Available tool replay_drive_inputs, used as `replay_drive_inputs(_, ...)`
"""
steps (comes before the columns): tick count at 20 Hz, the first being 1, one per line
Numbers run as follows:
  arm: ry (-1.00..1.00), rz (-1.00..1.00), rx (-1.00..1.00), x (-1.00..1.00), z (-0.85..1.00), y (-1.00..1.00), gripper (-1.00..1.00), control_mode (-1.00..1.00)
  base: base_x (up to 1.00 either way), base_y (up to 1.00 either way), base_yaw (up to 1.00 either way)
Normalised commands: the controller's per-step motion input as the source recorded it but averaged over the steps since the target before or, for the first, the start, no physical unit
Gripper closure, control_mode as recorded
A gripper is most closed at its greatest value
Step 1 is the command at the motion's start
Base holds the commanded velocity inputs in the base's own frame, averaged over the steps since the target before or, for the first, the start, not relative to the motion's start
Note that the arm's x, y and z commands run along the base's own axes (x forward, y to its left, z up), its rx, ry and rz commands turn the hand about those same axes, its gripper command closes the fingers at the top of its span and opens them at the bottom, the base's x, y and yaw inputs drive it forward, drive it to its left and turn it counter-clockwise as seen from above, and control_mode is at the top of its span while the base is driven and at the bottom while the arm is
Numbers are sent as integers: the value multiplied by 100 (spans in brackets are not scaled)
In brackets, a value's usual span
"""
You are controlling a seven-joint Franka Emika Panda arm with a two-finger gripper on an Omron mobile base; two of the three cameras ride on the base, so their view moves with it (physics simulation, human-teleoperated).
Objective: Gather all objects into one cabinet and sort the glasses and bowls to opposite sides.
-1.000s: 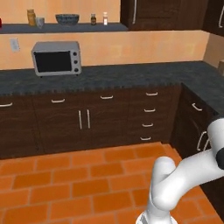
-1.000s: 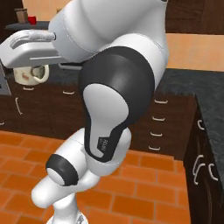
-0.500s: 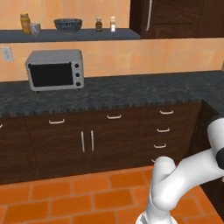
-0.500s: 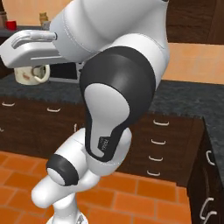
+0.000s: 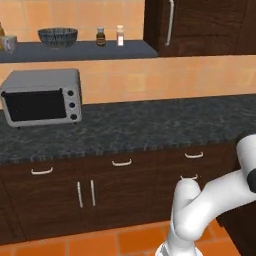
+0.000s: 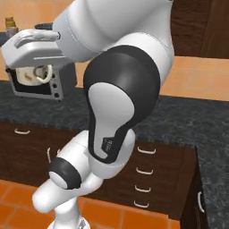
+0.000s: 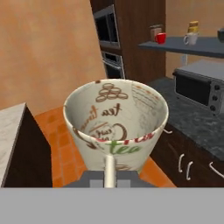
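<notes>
The pale mug (image 7: pixel 116 124), cream with brown and green lettering, sat closest of all in the hand view, its mouth facing the camera and its handle running down toward the fingers. The fingers were clenched on that handle, their tips showing below the mug; that it hung off any surface suggested it was being carried. In the right base view the same mug (image 6: pixel 34 75) hung beneath the gripper (image 6: pixel 33 49), out in front of the grey toaster oven (image 6: pixel 56 87).

Beyond it lay the dark speckled surface (image 5: pixel 150 125) with the toaster oven (image 5: pixel 42 96) standing on it. Above, on the open shelf (image 5: pixel 80 50), stood the patterned bowl (image 5: pixel 57 36), two small spice bottles (image 5: pixel 101 36) just beside it, and a second pale mug (image 5: pixel 9 43) to the bowl's left. The hand view also showed a red mug (image 7: pixel 160 38) and a brown canister (image 7: pixel 154 31) on that shelf.

Farthest right, the tall cabinet (image 5: pixel 210 25) stood with its door shut, silver bar handle (image 5: pixel 170 22) untouched.

By this reading, the gathering was barely begun: one mug was in transit, everything else remained on the shelf, the cabinet was unopened and no sorting had started.
</notes>
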Motion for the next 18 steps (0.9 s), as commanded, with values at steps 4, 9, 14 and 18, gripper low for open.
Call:
replay_drive_inputs(4, 0, 0, 0, 0, 0, 0, 100, 100, -57, 90, 0)
replay_drive_inputs(9, 0, 0, 0, 0, 0, 0, 100, 100, -77, 100, 0)
replay_drive_inputs(14, 0, 0, 0, 0, 0, 0, 100, 100, 38, 100, 0)
replay_drive_inputs(18, 0, 0, 0, 0, 0, 0, 100, 100, 100, 98, 0)
